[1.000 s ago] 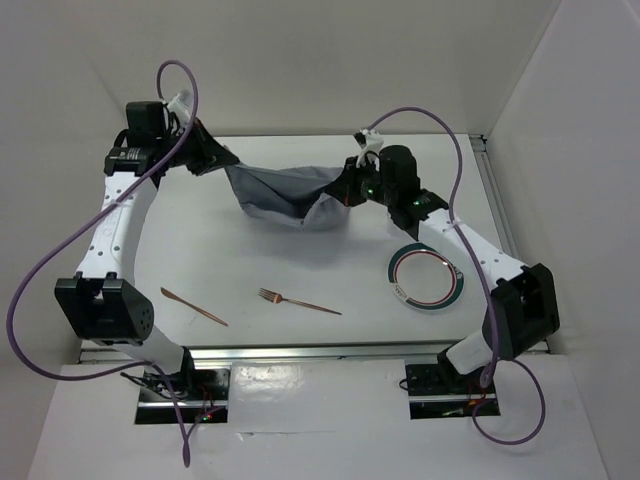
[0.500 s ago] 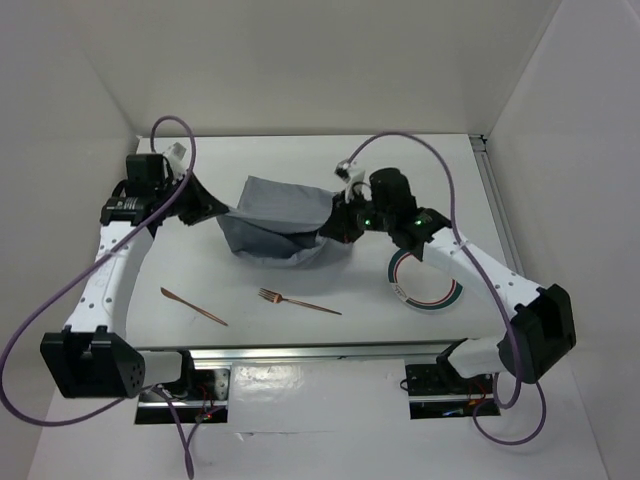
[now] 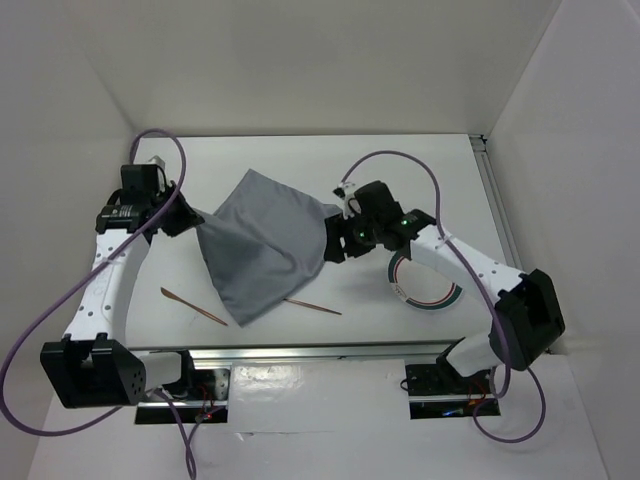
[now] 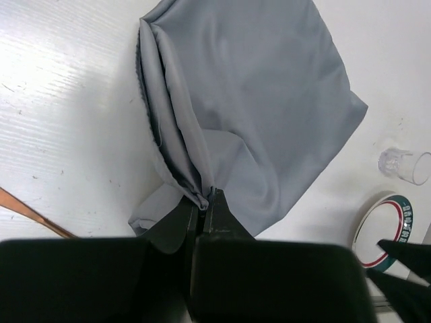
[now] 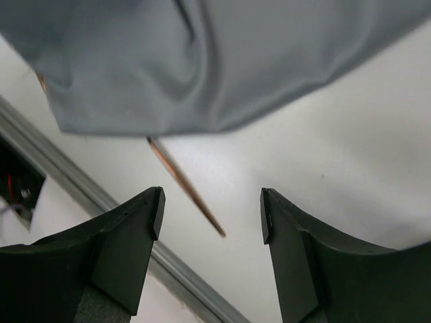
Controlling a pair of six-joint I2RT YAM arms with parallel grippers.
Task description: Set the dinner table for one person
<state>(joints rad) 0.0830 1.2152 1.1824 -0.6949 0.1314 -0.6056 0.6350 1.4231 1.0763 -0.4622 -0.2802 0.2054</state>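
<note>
**Grey cloth held at one corner over the white counter**

From the top external camera, the counter [image 3: 420, 170] fills the middle of the view beneath both arms, with one aluminium rail [image 3: 320, 352] along its near edge and another along its right edge. A grey cloth [image 3: 265, 240] lies spread across its centre-left, one corner reaching nearly to the near rail. The left jaws, at the end of the left arm [image 3: 110, 270], grip the cloth's left corner. The right jaws sit just beside the cloth's right edge; this view does not show their opening. A plate [image 3: 430, 298] with a green and red rim lies to the right, partly hidden by the right arm [image 3: 465, 262]. A copper knife [image 3: 195, 307] lies left of the cloth, apart from it, and a copper fork handle [image 3: 315, 306] sticks out from under the cloth's near right edge.

In the left wrist view, the left jaws are pressed together on a bunched fold of the cloth [image 4: 249, 87], which fans away over the counter [image 4: 60, 87]. A small clear glass [image 4: 404, 165] and the plate [image 4: 387, 225] lie at the right, and the knife [image 4: 27, 212] crosses the lower left corner.

In the right wrist view, the right jaws stand wide apart with nothing between them. Beyond them the cloth [image 5: 202, 60] covers the upper frame, the fork handle [image 5: 185, 185] emerges from under its edge onto the counter [image 5: 323, 134], and the rail [image 5: 81, 182] runs diagonally at the left.
</note>
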